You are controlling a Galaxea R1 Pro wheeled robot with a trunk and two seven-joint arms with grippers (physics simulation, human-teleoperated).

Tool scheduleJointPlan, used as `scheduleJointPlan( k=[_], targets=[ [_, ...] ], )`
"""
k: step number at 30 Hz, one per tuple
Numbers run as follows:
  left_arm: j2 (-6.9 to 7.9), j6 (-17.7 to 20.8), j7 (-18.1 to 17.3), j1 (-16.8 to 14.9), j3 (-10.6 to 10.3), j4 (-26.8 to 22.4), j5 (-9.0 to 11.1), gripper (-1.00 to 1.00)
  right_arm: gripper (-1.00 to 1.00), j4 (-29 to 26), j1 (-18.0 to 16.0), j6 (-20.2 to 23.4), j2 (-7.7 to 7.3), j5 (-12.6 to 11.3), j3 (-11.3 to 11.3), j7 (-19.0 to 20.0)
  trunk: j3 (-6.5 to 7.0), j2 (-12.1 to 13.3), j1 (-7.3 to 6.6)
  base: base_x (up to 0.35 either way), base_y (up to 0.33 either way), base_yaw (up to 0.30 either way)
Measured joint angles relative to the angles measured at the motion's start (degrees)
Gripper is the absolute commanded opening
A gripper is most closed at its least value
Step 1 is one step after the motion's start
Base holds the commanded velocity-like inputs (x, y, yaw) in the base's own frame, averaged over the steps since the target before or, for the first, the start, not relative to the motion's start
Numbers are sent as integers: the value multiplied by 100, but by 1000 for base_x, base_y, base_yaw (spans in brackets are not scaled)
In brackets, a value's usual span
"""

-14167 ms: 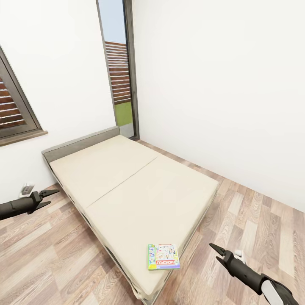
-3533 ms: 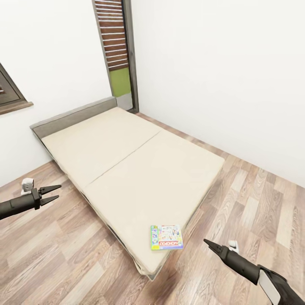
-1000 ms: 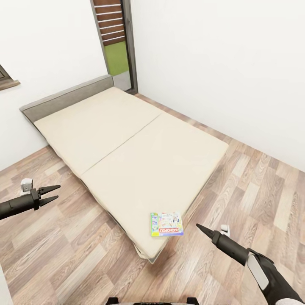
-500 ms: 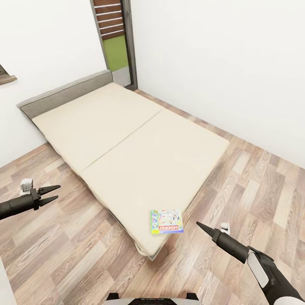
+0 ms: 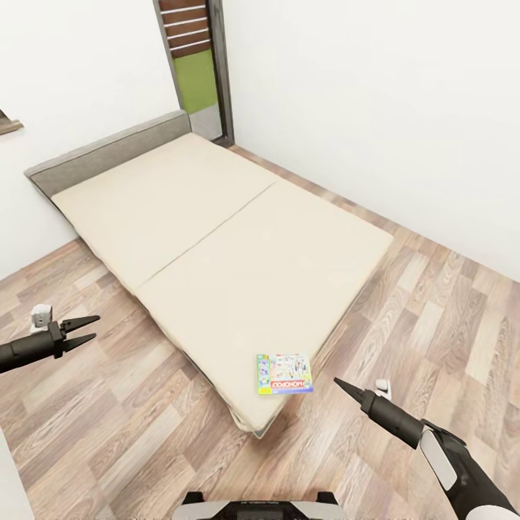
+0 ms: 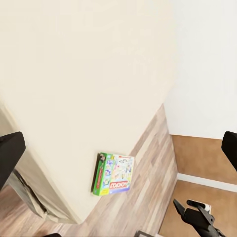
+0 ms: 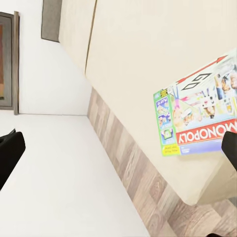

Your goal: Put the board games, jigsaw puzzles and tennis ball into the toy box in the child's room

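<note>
Over the wood floor at the far left of the head view, the left gripper hangs beside the bed, its two pointed fingers spread a little, holding nothing. A small white part sits just behind it on the arm. To its right lies the bed, a low beige mattress with a seam across its middle and a grey headboard against the white wall. Behind the headboard's right end stands a dark-framed door with green and slats beyond. On the mattress's near corner rests the Monopoly box, flat, close to both edges; the left wrist view shows it the same way, and the right wrist view brings it near, logo readable. Further right, the right gripper hovers over the floor just beside that corner, apart from the box; its tips are spread apart, though the head view's angle is poor.
</note>
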Motion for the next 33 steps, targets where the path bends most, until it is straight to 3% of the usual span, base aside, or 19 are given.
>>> scheduleJointPlan(
  k=[7,17,33],
  targets=[
    [10,-1,-50,3,-3,-1,7,100,100,-2,0,-2,1,-1,-1,0,-66,0,0,0,0,0],
    [9,-8,-416,17,-2,8,-16,100,100,-2,0,-18,1,-2,-6,1,-161,0,0,0,0,0],
    [9,-15,-454,17,-1,7,-27,100,100,-2,0,-26,-2,1,-8,3,-312,0,0,0,0,0]
  ],
)
